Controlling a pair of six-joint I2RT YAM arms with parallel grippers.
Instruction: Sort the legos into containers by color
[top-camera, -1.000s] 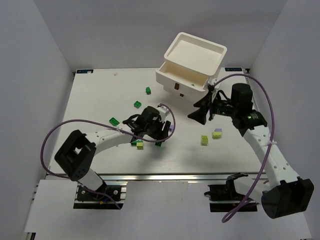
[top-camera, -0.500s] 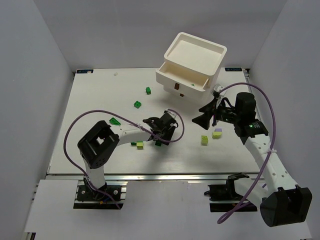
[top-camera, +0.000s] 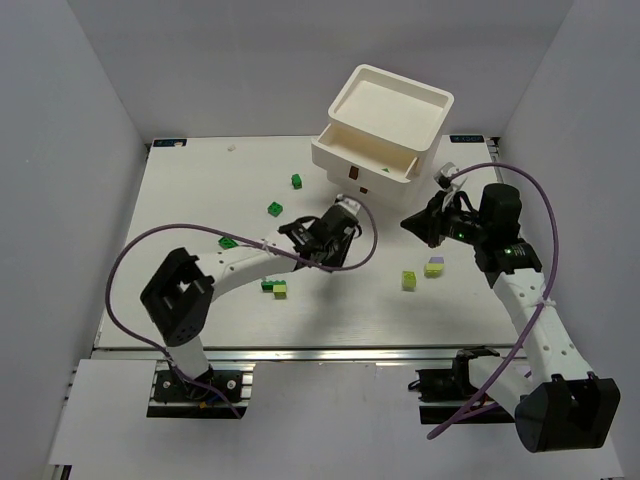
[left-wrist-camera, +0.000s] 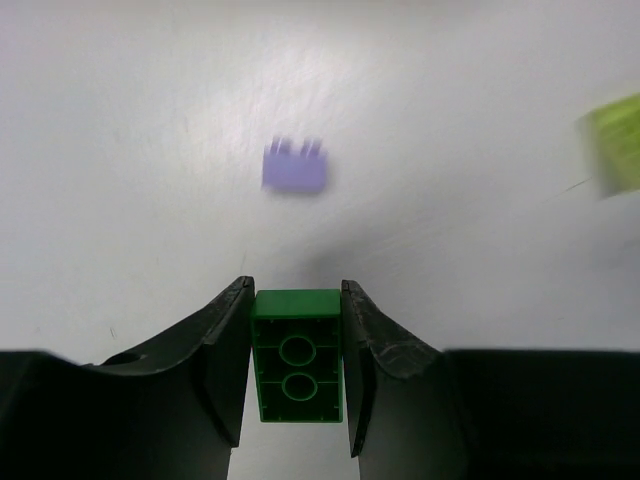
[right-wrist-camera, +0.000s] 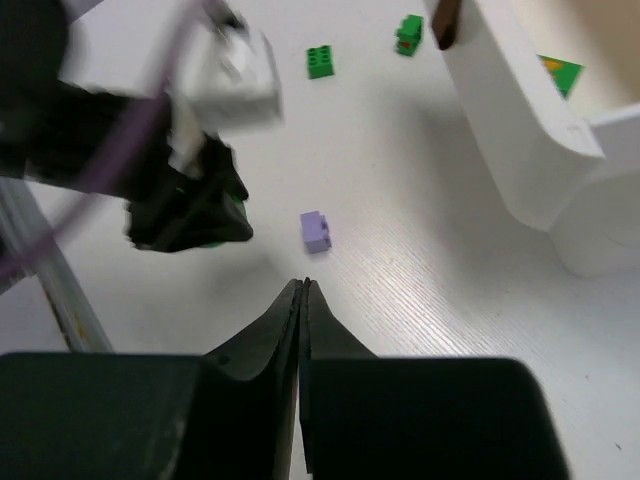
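My left gripper (left-wrist-camera: 296, 300) is shut on a dark green lego (left-wrist-camera: 296, 355), seen from its hollow underside. On the table beyond it lie a pale purple lego (left-wrist-camera: 295, 168) and, at the right edge, a lime one (left-wrist-camera: 615, 145). In the top view the left gripper (top-camera: 325, 248) hangs mid-table, below the containers (top-camera: 380, 135), whose drawer (top-camera: 368, 147) stands pulled out. My right gripper (right-wrist-camera: 303, 287) is shut and empty, the purple lego (right-wrist-camera: 316, 230) just beyond its tips. One green piece (right-wrist-camera: 560, 72) lies inside a drawer.
Loose dark green legos (top-camera: 297, 181) (top-camera: 274, 208) (top-camera: 228, 242) lie left of the drawers. A green and lime pair (top-camera: 274, 288) sits under the left arm. Lime legos (top-camera: 408, 280) (top-camera: 434, 267) lie below the right gripper (top-camera: 412, 224). White walls enclose the table.
My left gripper has closed on the dark green lego and moved back and right toward the drawers. My right gripper has shut on nothing and shifted slightly right.
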